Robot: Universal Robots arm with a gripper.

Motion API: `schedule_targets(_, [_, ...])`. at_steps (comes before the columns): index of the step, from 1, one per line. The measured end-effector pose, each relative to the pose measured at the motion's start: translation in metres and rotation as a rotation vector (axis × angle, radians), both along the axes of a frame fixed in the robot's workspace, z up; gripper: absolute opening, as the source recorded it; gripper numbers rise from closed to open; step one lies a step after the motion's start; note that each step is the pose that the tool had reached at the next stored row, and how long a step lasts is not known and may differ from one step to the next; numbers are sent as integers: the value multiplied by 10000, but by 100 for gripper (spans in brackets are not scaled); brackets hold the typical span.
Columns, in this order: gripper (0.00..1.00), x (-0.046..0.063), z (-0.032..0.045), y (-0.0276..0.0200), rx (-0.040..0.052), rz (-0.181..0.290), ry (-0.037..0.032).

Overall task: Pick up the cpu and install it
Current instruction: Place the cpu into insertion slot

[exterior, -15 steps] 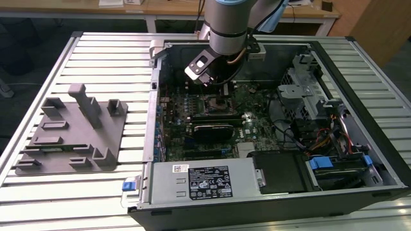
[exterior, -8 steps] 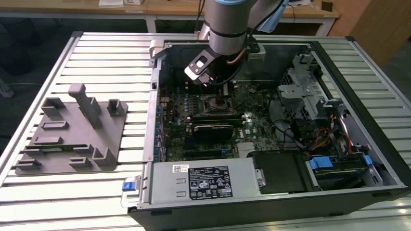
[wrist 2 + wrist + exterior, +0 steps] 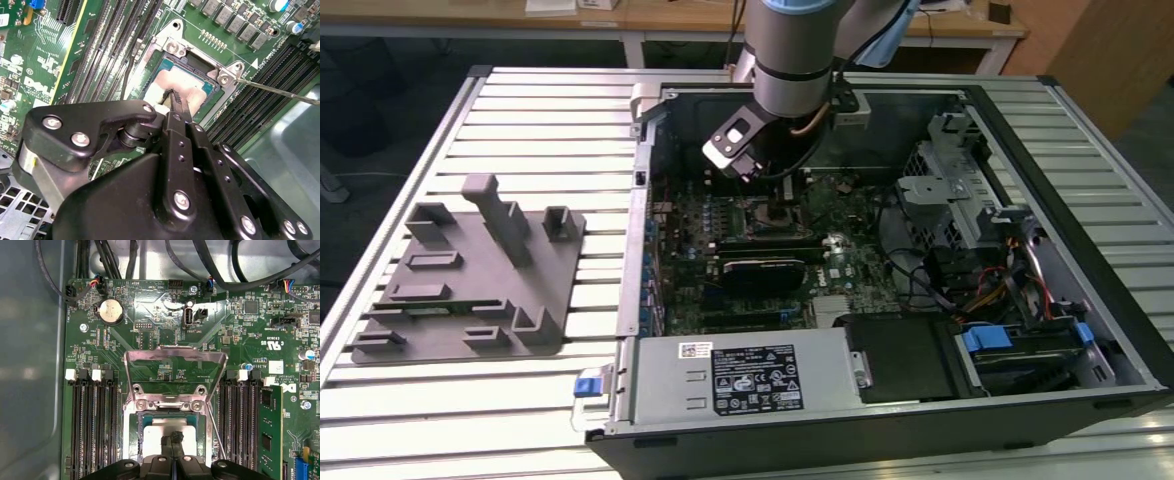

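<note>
The cpu (image 3: 161,432) lies flat in the motherboard socket, its silver top showing inside the metal frame; in the second wrist view the cpu (image 3: 187,82) sits square in the green-rimmed socket. My gripper (image 3: 175,438) is directly over it, its two thin black fingers pressed together. Their tips (image 3: 172,96) are at the chip's top face, near its middle. Nothing is held between them. In the exterior view the arm (image 3: 790,80) reaches down into the open computer case above the socket (image 3: 767,213).
The socket's load plate (image 3: 175,365) stands folded open and its thin lever (image 3: 280,90) juts out to the side. Memory slots (image 3: 92,425) flank the socket. A grey fixture plate (image 3: 467,280) lies on the slatted table at the exterior view's left. A power supply (image 3: 734,375) fills the case front.
</note>
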State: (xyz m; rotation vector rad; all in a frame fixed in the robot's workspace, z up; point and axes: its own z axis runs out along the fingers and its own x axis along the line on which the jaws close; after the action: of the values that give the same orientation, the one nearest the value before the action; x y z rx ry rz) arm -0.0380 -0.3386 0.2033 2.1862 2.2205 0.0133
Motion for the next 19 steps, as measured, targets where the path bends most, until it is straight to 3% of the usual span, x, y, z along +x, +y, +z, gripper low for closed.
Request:
schedule_targets(13, [11,22,-4,0,1,-12,-1])
schedule_targets(19, [11,22,31,1,3,-12,-2])
